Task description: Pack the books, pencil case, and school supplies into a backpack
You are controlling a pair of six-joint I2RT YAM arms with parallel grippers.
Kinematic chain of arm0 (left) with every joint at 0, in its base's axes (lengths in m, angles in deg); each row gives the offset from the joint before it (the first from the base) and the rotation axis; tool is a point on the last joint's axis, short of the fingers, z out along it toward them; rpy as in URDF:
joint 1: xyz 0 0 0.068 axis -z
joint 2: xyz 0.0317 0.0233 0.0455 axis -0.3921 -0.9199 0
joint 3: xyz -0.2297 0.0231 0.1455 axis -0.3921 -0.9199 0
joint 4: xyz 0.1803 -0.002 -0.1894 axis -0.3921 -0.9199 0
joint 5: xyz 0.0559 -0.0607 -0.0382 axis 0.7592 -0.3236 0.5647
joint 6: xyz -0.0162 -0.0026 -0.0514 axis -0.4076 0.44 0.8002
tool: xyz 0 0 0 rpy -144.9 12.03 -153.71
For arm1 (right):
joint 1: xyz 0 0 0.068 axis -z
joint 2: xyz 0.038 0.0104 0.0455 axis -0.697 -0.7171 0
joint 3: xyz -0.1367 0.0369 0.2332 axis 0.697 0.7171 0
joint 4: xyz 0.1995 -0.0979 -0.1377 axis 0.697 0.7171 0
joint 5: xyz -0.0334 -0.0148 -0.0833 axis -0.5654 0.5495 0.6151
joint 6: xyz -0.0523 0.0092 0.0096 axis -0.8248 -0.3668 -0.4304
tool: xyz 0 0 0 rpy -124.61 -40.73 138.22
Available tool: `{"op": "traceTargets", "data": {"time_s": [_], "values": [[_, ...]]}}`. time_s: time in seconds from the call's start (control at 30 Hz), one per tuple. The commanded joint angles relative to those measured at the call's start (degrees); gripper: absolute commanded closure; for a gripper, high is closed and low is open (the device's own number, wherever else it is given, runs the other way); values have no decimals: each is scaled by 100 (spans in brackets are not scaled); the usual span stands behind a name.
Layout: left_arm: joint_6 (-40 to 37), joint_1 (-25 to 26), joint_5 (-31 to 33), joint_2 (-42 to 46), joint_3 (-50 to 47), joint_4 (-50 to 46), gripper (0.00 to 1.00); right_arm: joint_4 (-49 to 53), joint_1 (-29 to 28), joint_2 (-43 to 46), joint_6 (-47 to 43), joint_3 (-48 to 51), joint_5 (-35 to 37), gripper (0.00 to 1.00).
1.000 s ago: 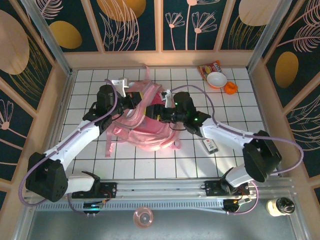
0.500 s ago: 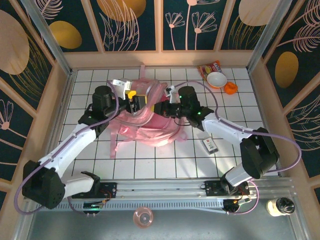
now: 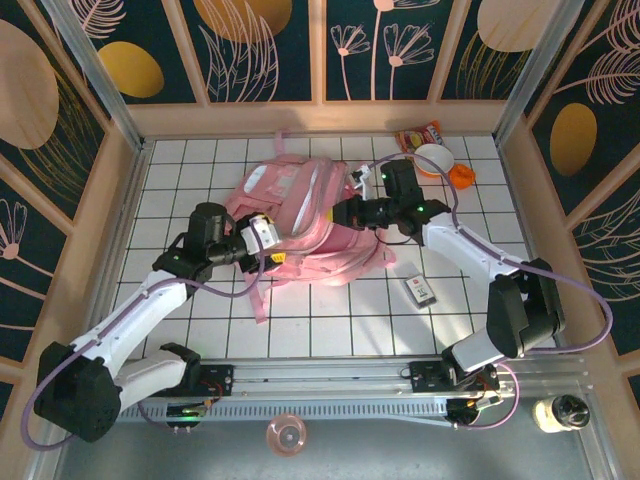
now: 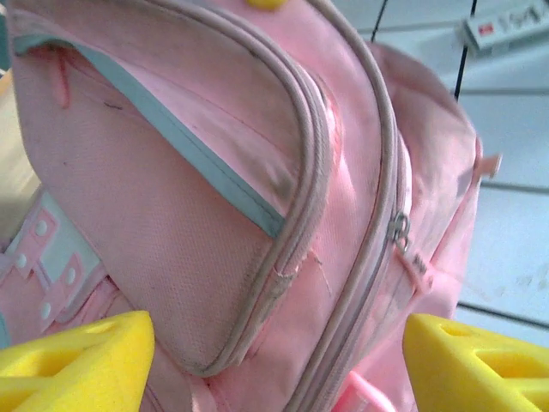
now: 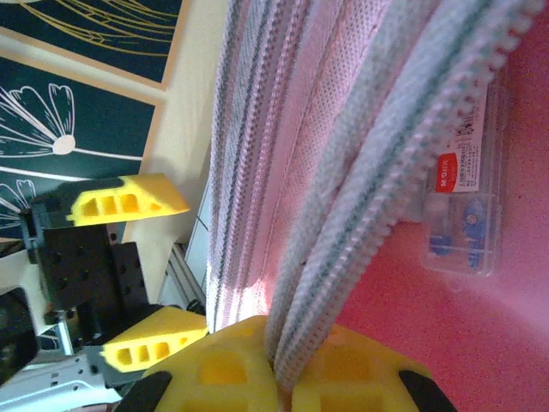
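We found the pink backpack (image 3: 300,205) lying mid-table on the white tiles (image 3: 330,320). Our left gripper (image 3: 264,240) sat at its near-left side, yellow fingers (image 4: 77,360) spread wide and facing the bag's zipped front. Our right gripper (image 3: 345,212) was pressed tight on the backpack's zipper edge (image 5: 360,215) at the bag's right side. Inside, against the pink lining, lay the pencil case (image 5: 459,202). The small dark item with a white label (image 3: 420,290) lay on the tiles right of the bag, apart from it.

My yellow pincer (image 5: 283,365) is closed on the zipper edge of the soft pink fabric backpack (image 5: 279,112); a long pale plastic case (image 5: 459,215) lies inside.
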Motion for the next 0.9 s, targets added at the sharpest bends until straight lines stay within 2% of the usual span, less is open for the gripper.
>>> {"op": "traceTargets", "data": {"time_s": [0.0, 0.13, 0.33, 0.37, 0.43, 0.57, 0.6, 0.73, 0.77, 0.87], "values": [[-1151, 147, 346, -213, -93, 10, 23, 50, 95, -72, -344, -335, -328, 100], [-1318, 327, 683, -498, -209, 524, 21, 190, 146, -178, -399, -424, -372, 100], [-1025, 464, 937, -842, -351, 1525, 20, 101, 200, -215, -270, -301, -407, 100], [-914, 471, 898, -845, -329, 1650, 19, 100, 206, -206, -267, -259, -378, 100], [-731, 469, 673, -767, -284, 1809, 12, 104, 223, -162, -246, -174, -275, 100], [-855, 471, 377, -695, -302, 1823, 9, 65, 317, -66, -131, 58, -101, 100], [-914, 471, 377, -755, -280, 1767, 10, 54, 347, -41, -95, 106, -79, 97], [-965, 471, 396, -1104, -181, 1727, 13, 77, 368, 141, -21, 320, 237, 66], [-1010, 471, 348, -1214, -116, 1643, 18, 116, 380, 217, -15, 372, 365, 60], [-1187, 471, 284, -1510, 109, 1245, 22, 373, 371, 527, -51, 509, 927, 51]]}}
